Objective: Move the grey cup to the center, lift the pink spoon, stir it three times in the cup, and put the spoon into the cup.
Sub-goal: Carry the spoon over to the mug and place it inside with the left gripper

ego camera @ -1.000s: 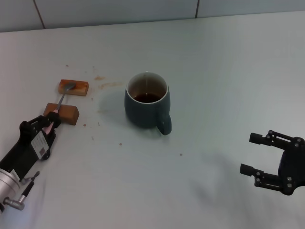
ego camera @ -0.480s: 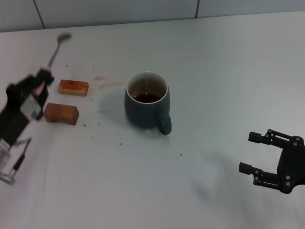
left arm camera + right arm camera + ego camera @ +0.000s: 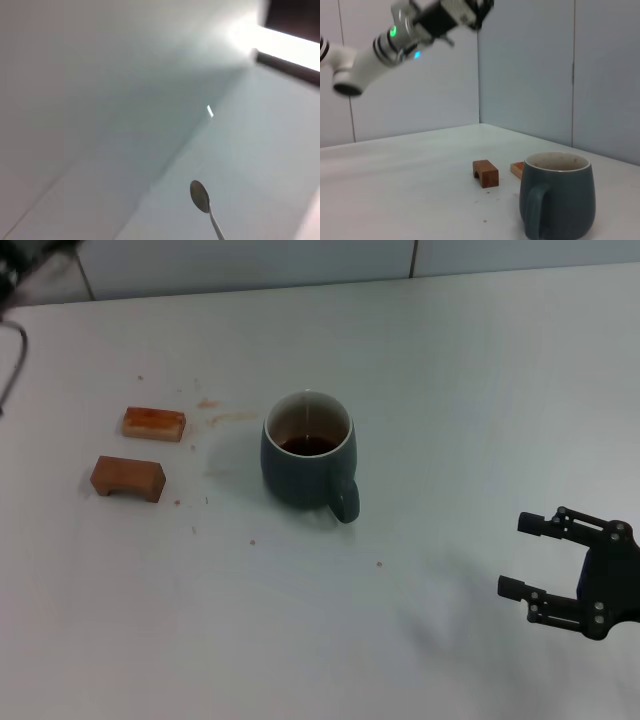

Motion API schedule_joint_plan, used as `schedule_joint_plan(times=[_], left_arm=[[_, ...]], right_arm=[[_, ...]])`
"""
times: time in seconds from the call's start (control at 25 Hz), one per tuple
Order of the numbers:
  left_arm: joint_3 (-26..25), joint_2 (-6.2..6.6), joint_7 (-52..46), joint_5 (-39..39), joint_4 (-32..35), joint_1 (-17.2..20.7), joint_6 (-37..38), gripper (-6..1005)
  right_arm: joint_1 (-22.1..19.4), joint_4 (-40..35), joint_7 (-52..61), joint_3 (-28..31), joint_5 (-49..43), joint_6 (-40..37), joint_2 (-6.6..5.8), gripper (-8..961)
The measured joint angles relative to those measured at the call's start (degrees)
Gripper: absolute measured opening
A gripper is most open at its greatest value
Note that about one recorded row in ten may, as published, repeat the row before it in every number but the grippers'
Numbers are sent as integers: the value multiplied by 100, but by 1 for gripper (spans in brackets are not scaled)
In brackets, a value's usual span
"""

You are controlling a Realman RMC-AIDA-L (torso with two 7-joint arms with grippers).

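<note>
The grey cup [image 3: 308, 450] stands upright mid-table, holding dark liquid, its handle turned toward the front right; it also shows in the right wrist view [image 3: 557, 195]. My left gripper [image 3: 475, 11] is raised high above the table's far left, barely showing at the head view's top-left corner. It is shut on the pink spoon [image 3: 201, 197], whose metal bowl and neck stick out in the air in the left wrist view; the pink handle is hidden. Low at the front right, well clear of the cup, my right gripper [image 3: 516, 555] hangs open with nothing in it.
Two brown wooden blocks lie left of the cup: a flat one [image 3: 154, 423] farther back and an arched one [image 3: 128, 478] nearer. Brown stains mark the table [image 3: 420, 360] between blocks and cup. A tiled wall runs along the back.
My left arm lifted the spoon off the wooden blocks and swung up and back, almost out of the head view. The right gripper drifted slightly sideways. Cup and blocks stayed put.
</note>
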Motion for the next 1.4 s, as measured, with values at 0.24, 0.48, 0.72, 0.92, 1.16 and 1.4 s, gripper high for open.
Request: schedule_joint_plan(times=[0.24,0.48,0.72,0.92,1.16,1.4], left_arm=[[163,197,-71,639,2139,-28,24,131],[301,337,-415,2015,4584,-140,151,132],[541,293,-445,3000,5917,-290,392,133],[1179,226,-484,4014,7108,-292,481,133],[2119,-5,-519,5307,7727,-407,484,134],[3282,-57,-608,6079,7836,-520,447,135]], right_arm=[[-16,0,53,0,-3,3,0,753],[-49,-3,56,0,-3,3,0,753],[-77,0,57,0,-3,28,8,753],[-152,4,57,0,-3,30,9,753],[-177,6,57,1,-1,45,14,753],[-184,6,57,0,2,46,18,753]])
